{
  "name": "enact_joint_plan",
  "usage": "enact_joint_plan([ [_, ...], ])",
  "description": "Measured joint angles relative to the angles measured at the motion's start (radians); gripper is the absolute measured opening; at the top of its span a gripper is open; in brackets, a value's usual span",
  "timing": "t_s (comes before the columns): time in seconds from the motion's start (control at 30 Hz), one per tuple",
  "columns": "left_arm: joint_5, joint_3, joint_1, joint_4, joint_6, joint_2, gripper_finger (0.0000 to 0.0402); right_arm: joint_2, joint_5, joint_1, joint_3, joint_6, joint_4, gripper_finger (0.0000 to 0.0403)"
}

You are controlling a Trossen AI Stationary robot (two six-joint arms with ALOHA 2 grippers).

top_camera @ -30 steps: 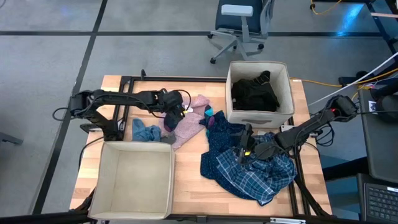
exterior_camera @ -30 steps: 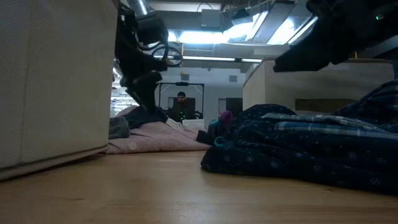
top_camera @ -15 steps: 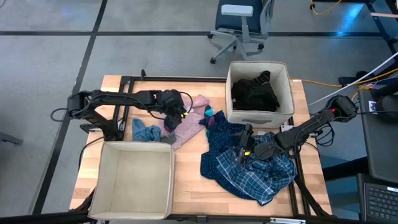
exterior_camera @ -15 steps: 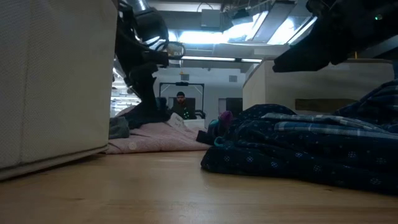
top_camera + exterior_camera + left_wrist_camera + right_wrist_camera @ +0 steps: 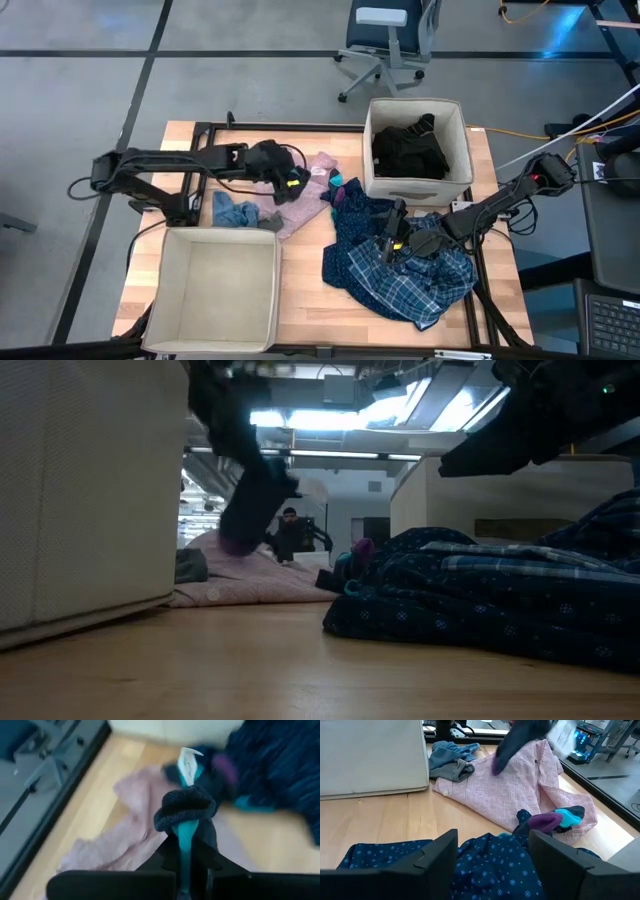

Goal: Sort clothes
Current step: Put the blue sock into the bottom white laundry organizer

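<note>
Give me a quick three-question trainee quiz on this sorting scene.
1. True or false: the left pincer is shut on the dark sock.
2. Which bin holds black clothes? A) the far bin B) the near bin
3. Fill in: the right pincer hangs open over the ____ shirt.

Key: 1 true; 2 A; 3 plaid.
</note>
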Motion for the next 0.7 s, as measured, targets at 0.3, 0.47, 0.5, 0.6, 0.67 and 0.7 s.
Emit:
enact_joint_plan([
  [0.3, 0.0, 0.069, -0.11, -0.003, -0.094, -0.183, 0.0008, 0.0, 0.0, 0.0, 0.0, 0.0, 0.001, 0.0244],
  [0.47, 0.06, 0.073, -0.179, -0.014, -0.147, -0.298, 0.0004, 0.0, 0.001, 0.0, 0.0, 0.0, 0.001, 0.0244],
  [0.5, 0.079, 0.073, -0.193, -0.021, -0.154, -0.32, 0.0003, 0.0, 0.001, 0.0, 0.0, 0.0, 0.001, 0.0244],
  [0.6, 0.108, 0.073, -0.24, -0.063, -0.201, -0.38, 0.0006, 0.0, 0.014, 0.0, 0.0, 0.0, 0.002, 0.0244],
  [0.67, 0.124, 0.073, -0.273, -0.101, -0.245, -0.417, 0.0008, 0.0, 0.026, 0.0, 0.0, 0.0, 0.002, 0.0244],
  [0.7, 0.136, 0.073, -0.289, -0.116, -0.268, -0.432, 0.0008, 0.0, 0.026, 0.0, 0.0, 0.0, 0.004, 0.0244],
])
